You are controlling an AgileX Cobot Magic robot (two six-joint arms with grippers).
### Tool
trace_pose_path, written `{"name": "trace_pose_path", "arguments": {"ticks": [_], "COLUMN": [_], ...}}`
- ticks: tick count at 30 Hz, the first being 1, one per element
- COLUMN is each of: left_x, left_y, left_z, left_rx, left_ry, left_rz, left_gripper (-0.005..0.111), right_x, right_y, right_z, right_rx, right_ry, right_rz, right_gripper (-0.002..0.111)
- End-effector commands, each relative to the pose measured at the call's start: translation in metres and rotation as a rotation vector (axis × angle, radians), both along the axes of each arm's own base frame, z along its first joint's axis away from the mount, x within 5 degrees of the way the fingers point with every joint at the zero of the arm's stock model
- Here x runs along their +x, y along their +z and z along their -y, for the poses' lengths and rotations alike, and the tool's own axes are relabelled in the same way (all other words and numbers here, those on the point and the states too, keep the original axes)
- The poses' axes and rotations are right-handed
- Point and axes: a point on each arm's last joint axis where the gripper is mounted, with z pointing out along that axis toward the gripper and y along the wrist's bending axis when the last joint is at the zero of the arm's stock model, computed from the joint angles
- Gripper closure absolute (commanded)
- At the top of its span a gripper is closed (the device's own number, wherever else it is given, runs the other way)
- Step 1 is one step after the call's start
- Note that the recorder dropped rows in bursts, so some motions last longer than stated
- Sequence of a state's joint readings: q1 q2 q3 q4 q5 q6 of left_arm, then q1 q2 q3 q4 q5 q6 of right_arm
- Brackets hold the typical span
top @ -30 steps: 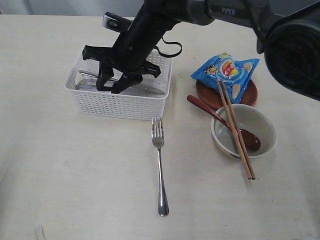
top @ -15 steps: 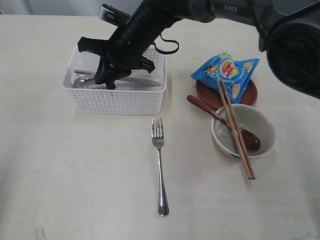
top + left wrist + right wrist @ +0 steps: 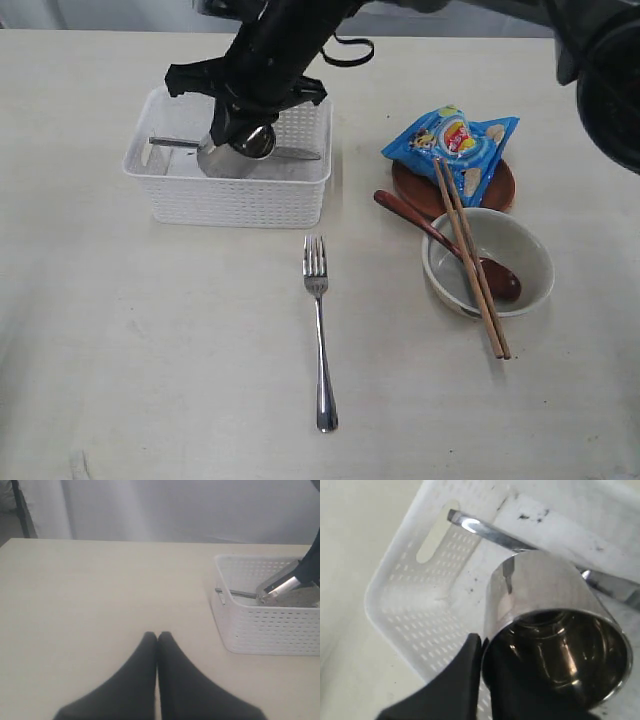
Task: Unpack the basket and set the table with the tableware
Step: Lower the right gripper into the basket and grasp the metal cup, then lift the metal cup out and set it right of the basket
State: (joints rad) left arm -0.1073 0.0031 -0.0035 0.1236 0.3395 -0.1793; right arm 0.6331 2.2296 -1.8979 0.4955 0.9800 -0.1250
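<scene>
- Cup (image 3: 250,142), shiny steel, is tipped over inside the white basket (image 3: 230,205), just above the knife (image 3: 175,142) lying in there.
- The right jaws are pinched on the cup's rim. One black finger (image 3: 462,680) is outside the wall, and the other looks to be inside the mouth.
- The basket sits on the bench (image 3: 150,350).
- The left jaws are pressed tight together, high over the bench, well apart from the basket.
- A fork (image 3: 319,330) lies on the bench, just in front of the basket.
- Off to the right, a white bowl (image 3: 530,262) holds the spoon (image 3: 405,215), and the chopsticks (image 3: 478,290) lie across its rim.
- Behind the bowl, a blue snack bag (image 3: 455,140) lies on the brown plate (image 3: 415,190).
</scene>
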Motion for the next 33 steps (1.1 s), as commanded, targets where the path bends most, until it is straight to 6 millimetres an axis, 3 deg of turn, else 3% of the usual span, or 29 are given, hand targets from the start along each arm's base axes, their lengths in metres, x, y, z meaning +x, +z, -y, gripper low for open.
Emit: {"name": "trace_pose_path", "arguments": {"ticks": [1,9,15,19,26,33], "left_x": [0.0,0.0,0.0,0.0,0.0,0.0], "left_y": [-0.001,-0.001,-0.001,-0.001,-0.001,-0.001], "left_z": [0.0,0.0,0.0,0.0,0.0,0.0], "left_rx": [0.0,0.0,0.0,0.0,0.0,0.0], "left_ry": [0.004,0.004,0.004,0.004,0.004,0.004], "left_rz": [0.0,0.0,0.0,0.0,0.0,0.0], "left_gripper": [0.107,0.107,0.107,0.107,0.107,0.107], "right_x": [0.0,-0.014,-0.033,-0.056,-0.077,-0.05], "right_y": [0.027,0.076,0.1,0.114,0.109,0.098], "right_z": [0.011,0.023,0.036,0.037,0.046,0.075], "right_rx": [-0.034,-0.015,-0.143,-0.249,-0.303,-0.586], "right_ry": [-0.011,0.034,0.109,0.18,0.207,0.03], "right_rz": [0.091,0.187,0.218,0.254,0.238,0.357], "right_gripper": [0.109,0.109,0.109,0.109,0.109,0.109]}}
